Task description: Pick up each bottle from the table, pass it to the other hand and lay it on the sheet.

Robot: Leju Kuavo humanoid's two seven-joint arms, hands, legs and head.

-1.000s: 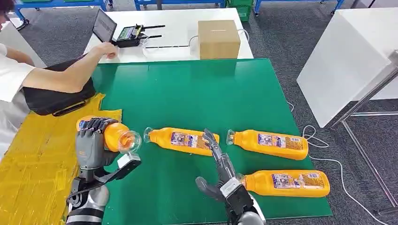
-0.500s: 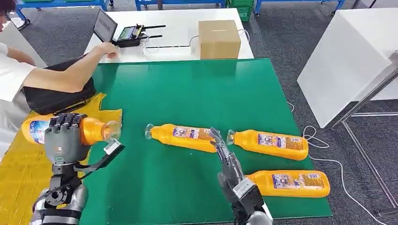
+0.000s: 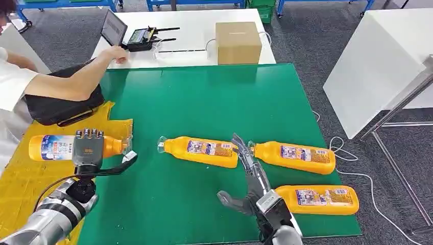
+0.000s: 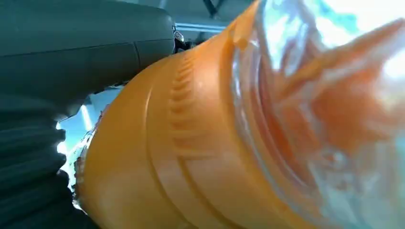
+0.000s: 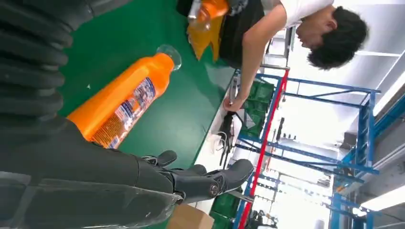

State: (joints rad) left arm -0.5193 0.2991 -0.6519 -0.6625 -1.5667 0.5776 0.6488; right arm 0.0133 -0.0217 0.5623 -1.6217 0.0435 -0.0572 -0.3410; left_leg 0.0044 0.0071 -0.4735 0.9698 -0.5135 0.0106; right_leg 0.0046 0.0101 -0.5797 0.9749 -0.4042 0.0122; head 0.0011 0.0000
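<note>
My left hand (image 3: 88,148) grips an orange bottle (image 3: 51,147) around its middle and holds it level over the yellow sheet (image 3: 30,189), clear cap toward the green mat (image 3: 204,102). Up close, that bottle (image 4: 191,157) lies against my thumb (image 4: 86,62). Three more orange bottles lie on the mat: one in the middle (image 3: 201,150), one to its right (image 3: 293,156), one at the front right (image 3: 314,199). My right hand (image 3: 250,176) hovers open between them, fingers (image 5: 205,181) stretched out near the middle bottle (image 5: 119,107).
A person (image 3: 15,87) sits at the left, arm reaching to a laptop (image 3: 113,28) on the white table behind. A black bag (image 3: 61,109) lies at the sheet's far edge. A cardboard box (image 3: 238,42) stands beyond the mat. Another white table (image 3: 378,61) stands to the right.
My left hand has carried the bottle leftward from the mat's edge to over the yellow sheet and turned it level. My right hand has shifted slightly right, staying open.
</note>
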